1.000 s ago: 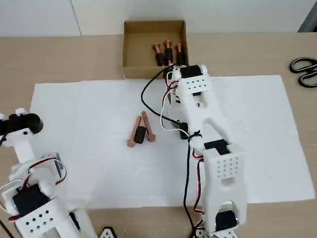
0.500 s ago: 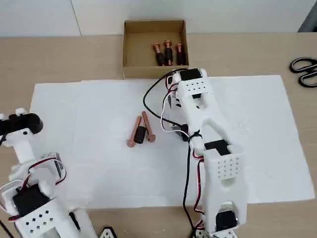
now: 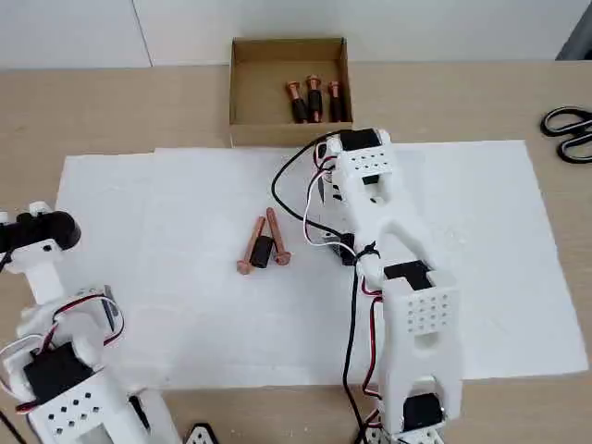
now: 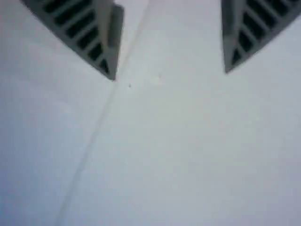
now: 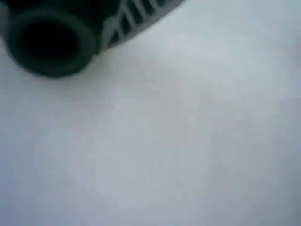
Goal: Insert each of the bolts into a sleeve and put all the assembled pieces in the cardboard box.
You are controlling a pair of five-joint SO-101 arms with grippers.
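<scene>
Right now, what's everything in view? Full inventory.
cardboard box: one, brown, far edge of the table
assembled pieces: three, copper and black, inside the box
bolts: two, copper, loose mid-sheet
sleeves: two, black, one between those bolts, one in the right tool
sheet: one, white, covering the table's middle
scissors: one pair, black handles, table's right edge
table: one, tan wood
left arm: white, near-left corner; left tool open over the sheet
right arm: white, stretched toward the box
</scene>
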